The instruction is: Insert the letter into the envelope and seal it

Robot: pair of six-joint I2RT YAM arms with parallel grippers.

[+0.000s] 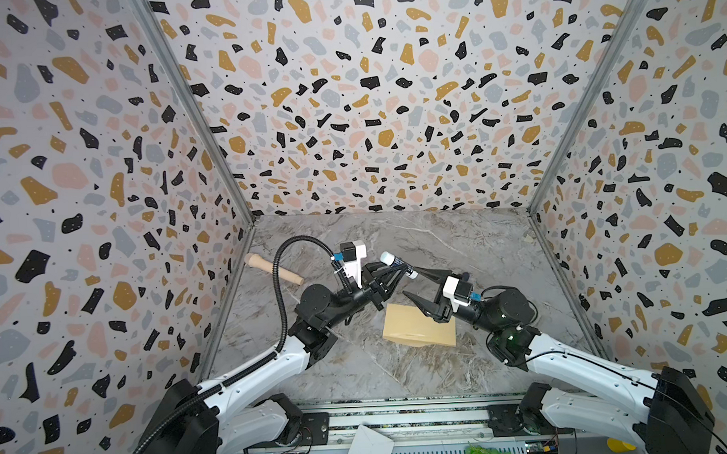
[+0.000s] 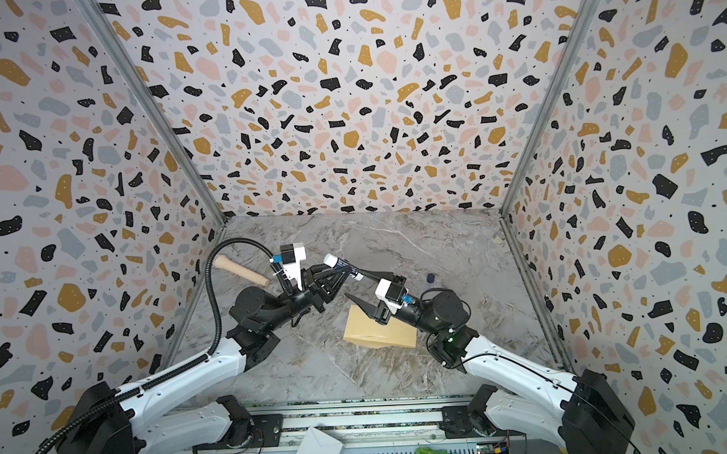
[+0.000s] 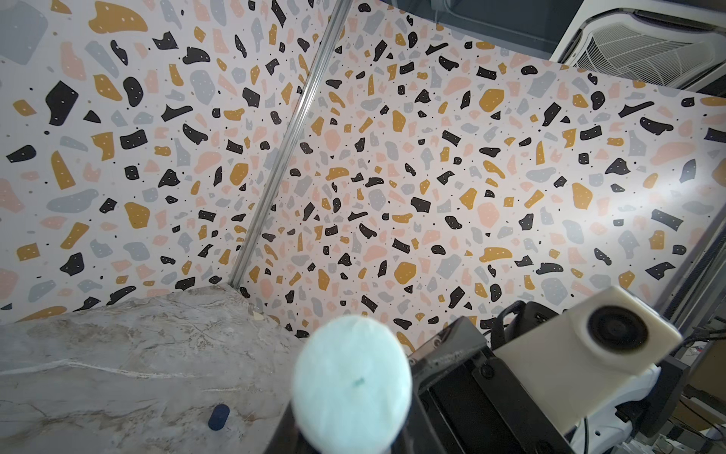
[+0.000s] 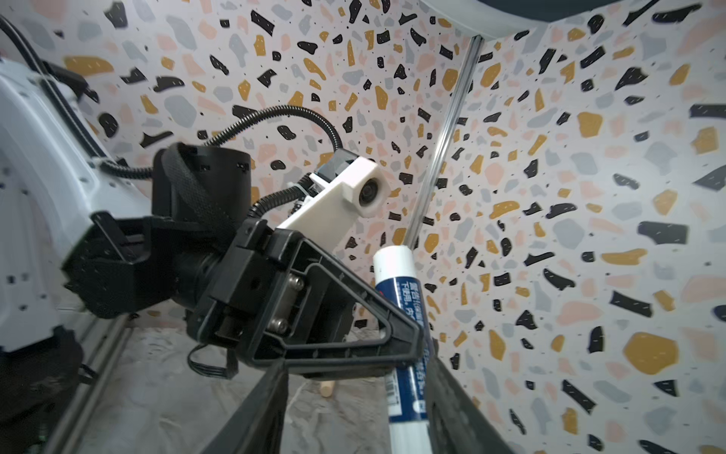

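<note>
Above the far left corner of the envelope [image 1: 417, 332], which lies flat on the counter [image 1: 358, 373], the left jaws are clamped on a glue stick [image 1: 388, 259]. Its long axis slants toward the right arm. Over the envelope's far edge, the right jaws stand wide apart around the stick's lower end [image 4: 404, 393]; whether they touch it is unclear. The letter is by the front rail.

Blurry pale-green end of the glue stick [image 3: 351, 383] hogged the foreground, lol. A small dark blue cap [image 3: 218, 416] lay on the marble worktop [image 3: 118, 353], around its eight o'clock.
</note>
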